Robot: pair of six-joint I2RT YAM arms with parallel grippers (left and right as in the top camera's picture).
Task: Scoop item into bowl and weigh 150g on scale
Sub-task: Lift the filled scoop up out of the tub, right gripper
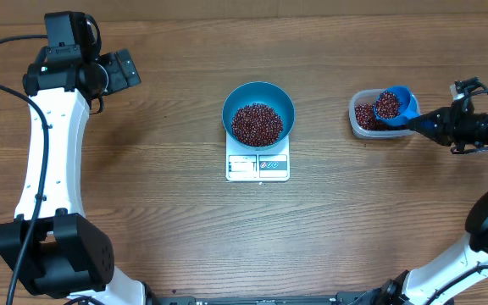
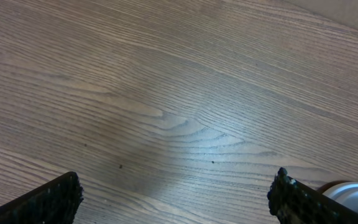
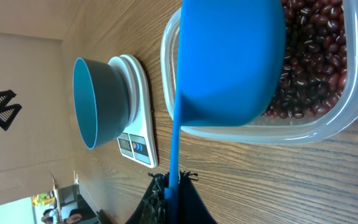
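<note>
**Overhead view: loaded scoop sits over the tub, right of the scale**

Well left of the scale (image 1: pixel 257 166), the left tool (image 1: pixel 132 70) hangs over bare bench (image 1: pixel 159 195), fingers spread wide and holding nothing. On the scale stands the blue bowl (image 1: pixel 258 87), with beans (image 1: pixel 257 124) covering its bottom. Right of the scale, a clear tub (image 1: pixel 353 114) holds more beans. Over the tub is a blue scoop (image 1: pixel 405 99) heaped with beans. The right tool (image 1: pixel 422 124), farthest right, is clamped on its handle.

The bowl (image 1: pixel 258 91) on the scale (image 1: pixel 257 166) blocks the way over it. Left of the scale, bare table (image 1: pixel 159 169) lies open up to the left arm (image 1: pixel 53 144). Right of the scale comes a bare gap, then the tub (image 1: pixel 352 119), with the scoop (image 1: pixel 405 100) above it in the right gripper (image 1: pixel 426 124).
</note>
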